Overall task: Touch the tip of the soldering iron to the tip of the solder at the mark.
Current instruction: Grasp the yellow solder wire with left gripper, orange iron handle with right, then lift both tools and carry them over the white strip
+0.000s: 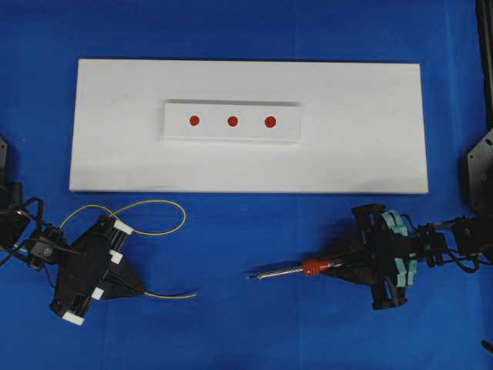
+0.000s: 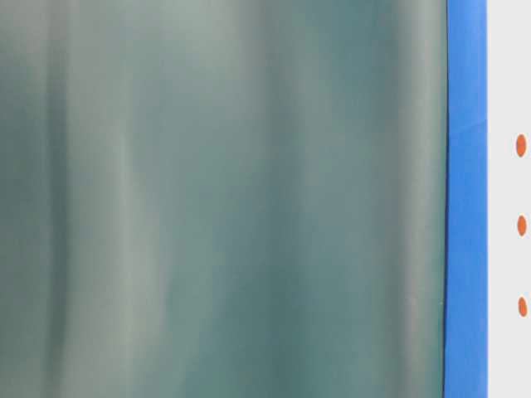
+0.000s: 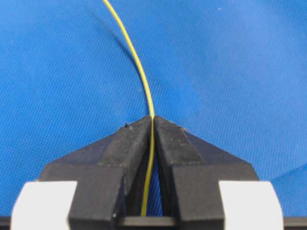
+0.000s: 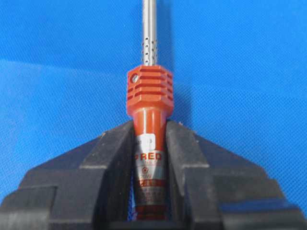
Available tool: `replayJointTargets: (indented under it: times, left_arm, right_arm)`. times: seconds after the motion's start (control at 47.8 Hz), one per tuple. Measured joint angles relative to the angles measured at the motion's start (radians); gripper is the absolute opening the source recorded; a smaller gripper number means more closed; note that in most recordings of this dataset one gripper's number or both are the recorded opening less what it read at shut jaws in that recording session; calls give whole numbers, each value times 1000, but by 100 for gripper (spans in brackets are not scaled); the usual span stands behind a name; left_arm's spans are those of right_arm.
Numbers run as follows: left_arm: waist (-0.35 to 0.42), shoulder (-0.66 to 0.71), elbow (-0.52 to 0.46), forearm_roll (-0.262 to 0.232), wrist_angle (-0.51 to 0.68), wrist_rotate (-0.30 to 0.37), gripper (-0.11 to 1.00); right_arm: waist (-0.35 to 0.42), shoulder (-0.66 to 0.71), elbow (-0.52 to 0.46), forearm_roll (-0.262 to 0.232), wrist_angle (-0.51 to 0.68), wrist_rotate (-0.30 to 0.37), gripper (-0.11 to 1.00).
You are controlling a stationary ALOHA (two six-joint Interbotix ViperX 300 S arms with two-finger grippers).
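In the overhead view the thin yellow solder (image 1: 158,231) loops on the blue cloth at the lower left. Its free end pokes out to the right of my left gripper (image 1: 140,290). In the left wrist view that gripper (image 3: 153,119) is shut on the solder (image 3: 139,67), which runs between the black fingertips. My right gripper (image 1: 330,266) is shut on the soldering iron (image 1: 311,267), whose silver shaft points left and lies low over the cloth. The right wrist view shows the gripper (image 4: 149,125) clamping the handle just behind the orange-red collar (image 4: 149,91). Three red marks (image 1: 232,121) sit on a small white block.
The block rests on a wide white board (image 1: 362,139) across the back of the blue cloth. The table-level view is mostly filled by a blurred grey-green surface (image 2: 224,199); a blue strip and three orange dots (image 2: 521,225) show at its right edge.
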Motion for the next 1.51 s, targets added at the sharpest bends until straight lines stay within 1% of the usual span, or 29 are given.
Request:
replayJointTargets:
  times: [0.314, 0.419, 0.565, 0.691, 0.879, 0.963, 1.089, 1.277, 1.382, 1.507]
  left_arm:
    - [0, -5, -20, 0, 34, -5, 3]
    - [0, -44, -28, -2, 91, -11, 3]
    - [5, -147, -43, -2, 239, -28, 3]
    - [20, -253, -69, -2, 408, -49, 3]
    - [40, -405, -118, -2, 655, -55, 3]
    - [48, -459, -138, -2, 735, -55, 3]
    - [58, -506, -155, -2, 799, -57, 3]
    - [95, -511, -160, -2, 831, -55, 3]
    - [137, -511, -175, -2, 854, -55, 3]
    - [210, -512, -196, -2, 894, -55, 3]
  right_arm:
    - [0, -6, -3, 0, 9, 0, 6]
    - [0, -44, -3, -2, 48, 2, 6]
    - [-17, -166, -5, -2, 175, -17, 6]
    - [-48, -288, -14, 0, 325, -51, 6]
    - [-114, -457, -58, -2, 588, -112, 6]
    - [-147, -505, -83, 0, 690, -126, 6]
    - [-193, -538, -115, -3, 805, -132, 6]
    - [-218, -545, -141, -23, 864, -133, 6]
    - [-247, -555, -155, -35, 908, -133, 6]
    - [-330, -566, -167, -49, 976, -133, 6]
